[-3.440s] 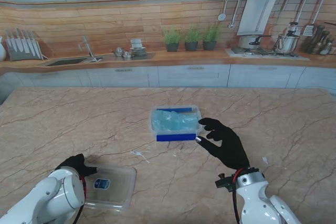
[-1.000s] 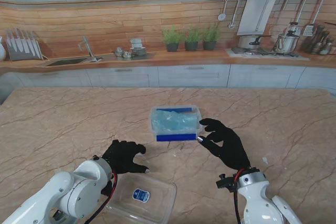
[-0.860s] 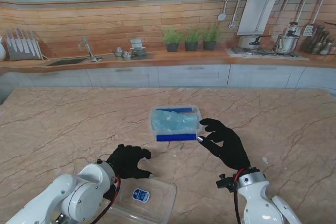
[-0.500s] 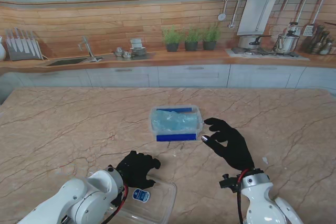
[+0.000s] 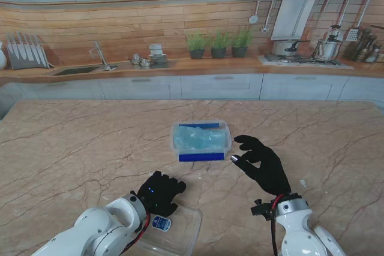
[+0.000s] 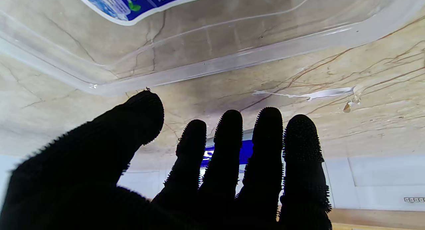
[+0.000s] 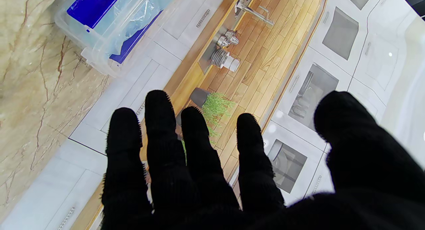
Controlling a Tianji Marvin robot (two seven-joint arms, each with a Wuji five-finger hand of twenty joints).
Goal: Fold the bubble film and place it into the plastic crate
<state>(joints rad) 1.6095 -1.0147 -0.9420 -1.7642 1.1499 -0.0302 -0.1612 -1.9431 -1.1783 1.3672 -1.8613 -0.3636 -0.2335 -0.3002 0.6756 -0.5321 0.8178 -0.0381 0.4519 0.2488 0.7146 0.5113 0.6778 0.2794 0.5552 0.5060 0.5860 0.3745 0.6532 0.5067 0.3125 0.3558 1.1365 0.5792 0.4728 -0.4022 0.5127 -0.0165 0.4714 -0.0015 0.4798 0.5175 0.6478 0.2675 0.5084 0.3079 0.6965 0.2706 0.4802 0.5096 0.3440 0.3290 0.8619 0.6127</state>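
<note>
The clear plastic crate [image 5: 201,141] with blue clips stands mid-table, and the pale bubble film [image 5: 199,139] lies bunched inside it. The right wrist view shows the same crate [image 7: 99,54] and film [image 7: 139,17]. My right hand [image 5: 262,163] hovers open just right of the crate, fingers spread [image 7: 159,117], holding nothing. My left hand [image 5: 159,191] is open over the far edge of the clear lid [image 5: 174,232], which lies flat near me with a blue label [image 5: 161,223]. In the left wrist view the lid's rim [image 6: 232,60] lies just beyond my straight fingers [image 6: 269,130].
A thin white scrap [image 6: 308,93] lies on the marble between the lid and the crate. Another small white scrap [image 5: 303,183] sits right of my right hand. The kitchen counter with sink, herbs and stove runs along the far wall.
The lid has been dragged from the left to in front of me. My left hand has moved to the right onto its far edge. The right hand shifted slightly right of the crate.
</note>
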